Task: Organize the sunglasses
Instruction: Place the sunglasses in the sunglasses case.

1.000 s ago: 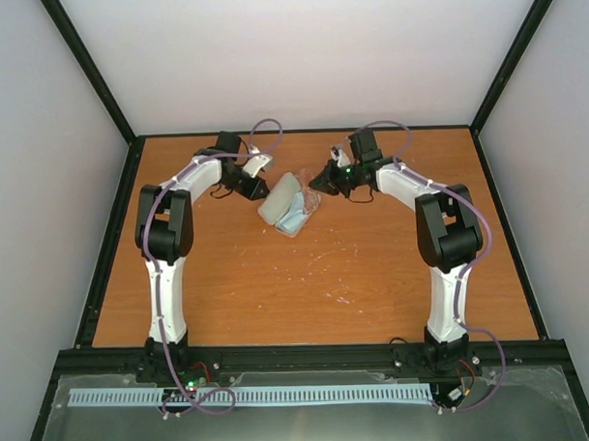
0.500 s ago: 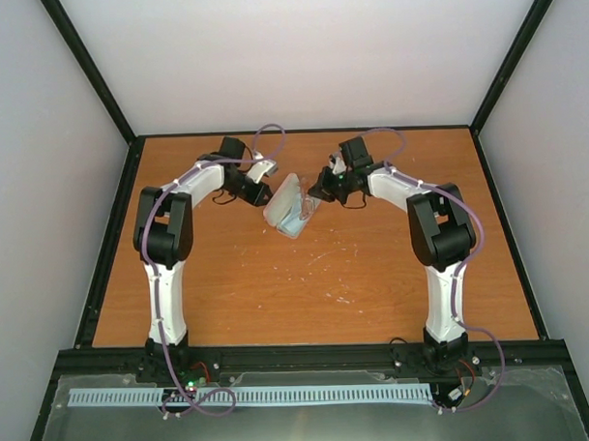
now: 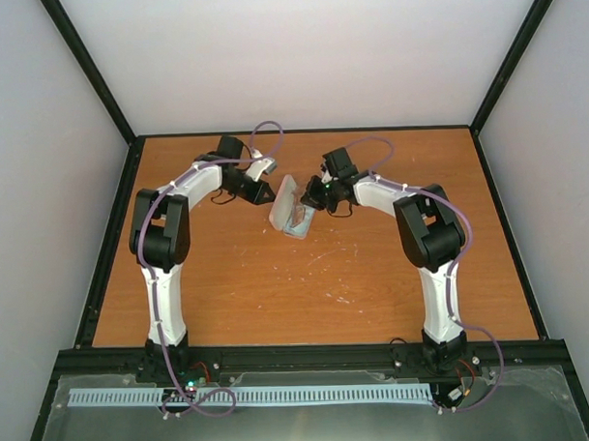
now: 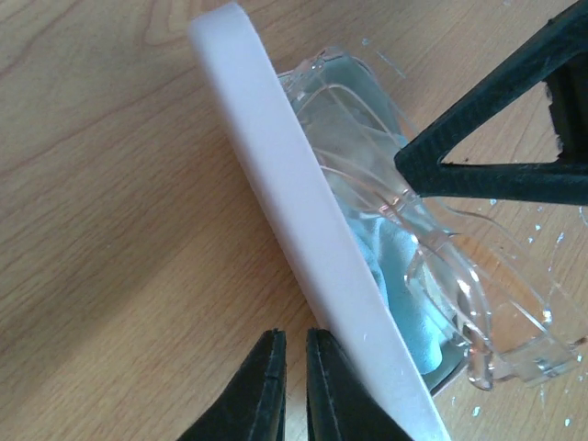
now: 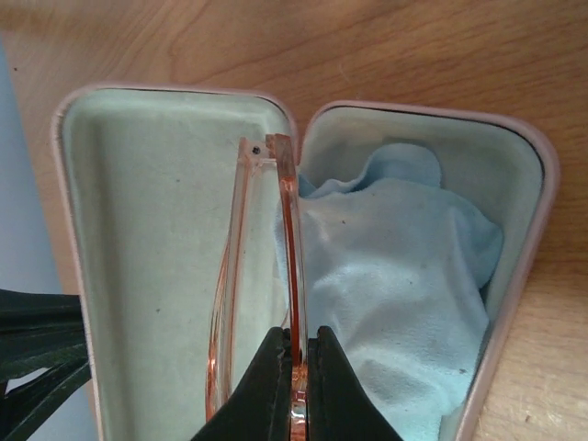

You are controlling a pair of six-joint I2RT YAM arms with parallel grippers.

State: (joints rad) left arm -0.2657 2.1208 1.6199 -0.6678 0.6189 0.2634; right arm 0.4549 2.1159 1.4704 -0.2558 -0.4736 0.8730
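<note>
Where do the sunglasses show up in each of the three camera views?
Top external: the sunglasses are faint, just above picture centre, in the open pink case between the two arms' ends.
Left wrist: the sunglasses sit right of centre, over the light-blue cloth.
Right wrist: the sunglasses are at centre, seen edge-on, pinched in the right gripper jaws.
Shared landmark: the light-blue cloth inside the pink case.
</note>
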